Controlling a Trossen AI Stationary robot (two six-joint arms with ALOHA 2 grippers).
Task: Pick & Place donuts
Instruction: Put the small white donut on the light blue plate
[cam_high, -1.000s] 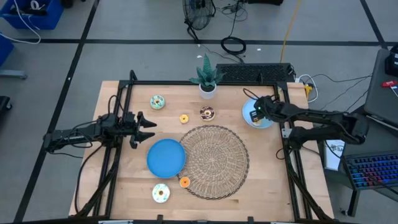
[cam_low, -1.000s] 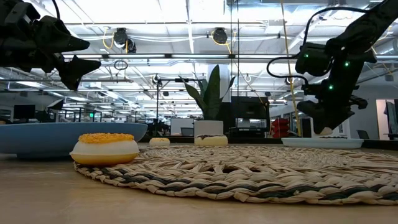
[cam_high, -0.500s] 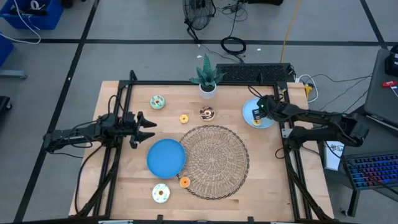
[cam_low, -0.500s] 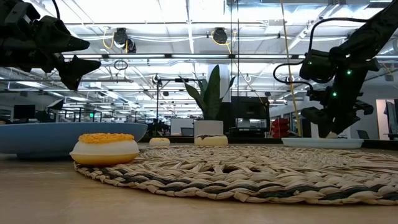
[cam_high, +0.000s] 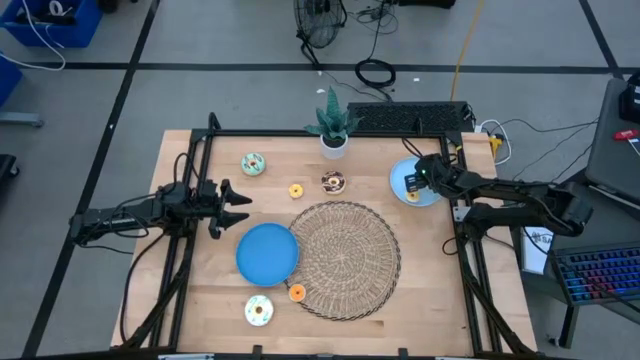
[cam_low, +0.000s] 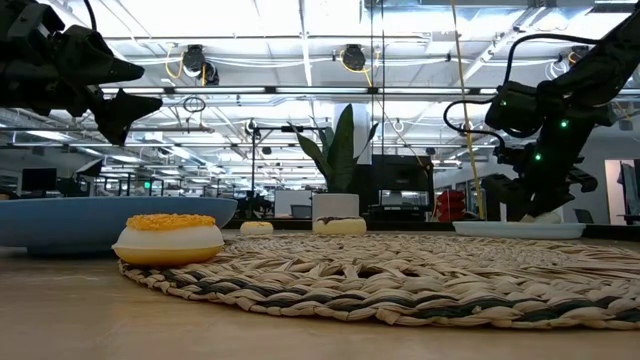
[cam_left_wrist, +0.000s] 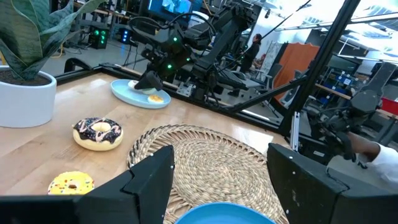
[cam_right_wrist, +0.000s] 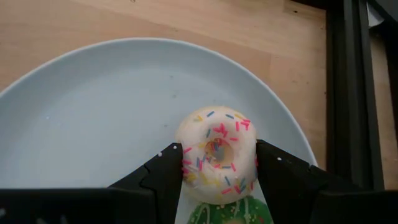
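White icing with coloured sprinkles marks the donut you have between the fingers of the right gripper; the fingers sit on either side of it, touching its flanks, and it lies on the pale blue plate. Just behind it, toward the wrist, you can see the edge of a green donut on the same plate. In the high view that plate sits beside the wicker mat, off its far right edge, with the right gripper over it.

Working outward from the mat: a brown-iced donut lies just beyond its far edge, a yellow donut a little to the left of that, and a mint donut farther out toward the table's far left corner. A second, deeper blue plate touches the mat's left side. An orange donut rests against the mat's near left rim, and a white donut with a yellow centre lies near the blue plate's front edge. A potted plant stands at the far edge of the table.

Your left gripper hangs left of the blue plate, above the table, fingers spread and holding nothing.
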